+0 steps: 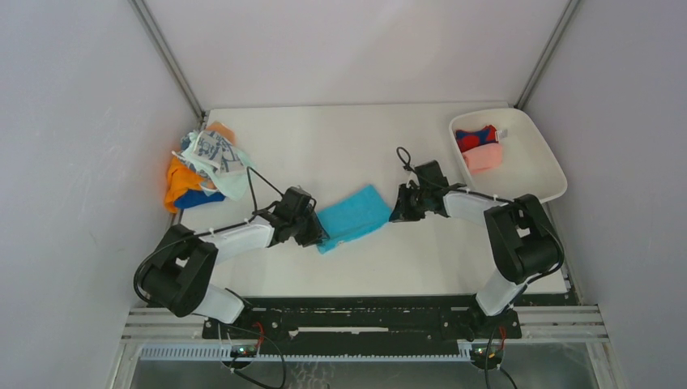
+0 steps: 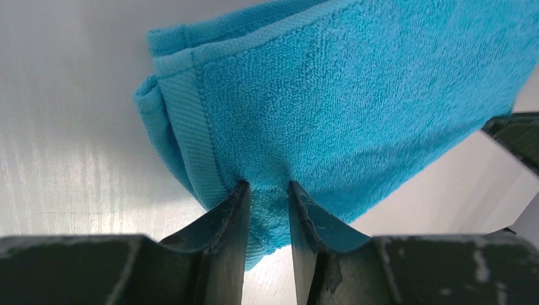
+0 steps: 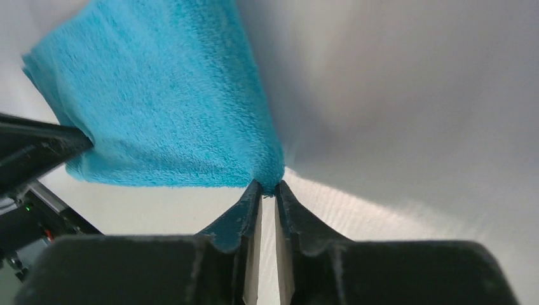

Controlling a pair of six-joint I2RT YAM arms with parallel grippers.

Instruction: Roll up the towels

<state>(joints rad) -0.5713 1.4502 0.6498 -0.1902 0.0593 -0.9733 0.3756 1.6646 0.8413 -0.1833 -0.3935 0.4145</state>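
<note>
Starting at the left edge of the table (image 1: 324, 138), there is a loose pile of towels (image 1: 202, 166), orange, blue, pale mint and a printed white one, all crumpled together. Next comes the left gripper (image 2: 269, 187). Its jaws are drawn close together on the near edge of the bright blue towel (image 1: 354, 214), with a tuck of terry cloth squeezed between them. This towel lies folded near the middle of the table, between the two arms. At its right end the right gripper (image 3: 267, 185) has its jaws almost together, and the corner of the cloth is pinched at their tips. In the far right corner stands the white tray (image 1: 531, 158), with a red-and-blue towel (image 1: 474, 138) and a pink towel (image 1: 484, 156) inside.

I judge the bright blue towel to be light, soft and limp, not slippery and not fragile. It will sag, and its layers may slide apart. So it is better to take it at the hemmed edge or at the corners, with all layers together.
</note>
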